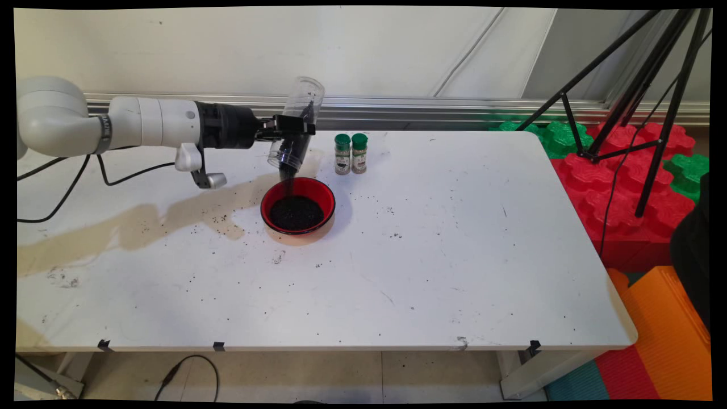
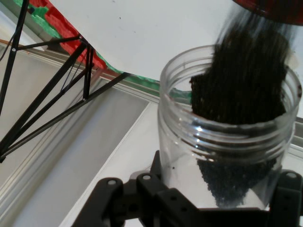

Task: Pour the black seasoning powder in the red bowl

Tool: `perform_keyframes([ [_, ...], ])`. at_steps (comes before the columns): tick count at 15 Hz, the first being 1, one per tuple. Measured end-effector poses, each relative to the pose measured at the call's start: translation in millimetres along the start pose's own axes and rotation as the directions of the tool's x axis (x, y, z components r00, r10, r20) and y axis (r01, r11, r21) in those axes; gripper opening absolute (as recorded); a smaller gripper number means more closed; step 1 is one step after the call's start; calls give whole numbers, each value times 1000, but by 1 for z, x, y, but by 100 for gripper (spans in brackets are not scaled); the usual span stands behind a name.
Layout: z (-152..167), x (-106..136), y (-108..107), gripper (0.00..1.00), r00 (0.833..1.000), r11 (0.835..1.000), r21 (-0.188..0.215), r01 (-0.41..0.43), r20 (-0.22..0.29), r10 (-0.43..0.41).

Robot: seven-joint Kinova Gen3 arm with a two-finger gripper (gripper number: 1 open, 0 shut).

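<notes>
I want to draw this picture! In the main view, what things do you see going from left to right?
Pincer holding the tipped clear jar → two green-capped spice bottles → black tripod over the red and green foam blocks. The red bowl of dark grains sits under the jar, so it shares its spot.

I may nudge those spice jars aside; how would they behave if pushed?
The spice jars are tall and narrow, standing upright, so a high push would likely tip them; a low one might slide them. They stand touching, so one probably shoves the other. Fallen, their round bodies would likely roll, perhaps toward the bowl close by.
</notes>
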Motion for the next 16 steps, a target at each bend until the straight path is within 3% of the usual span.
perform_keyframes([
  [16,-4,4,-2,0,996,996,13,-92,4,92],
])
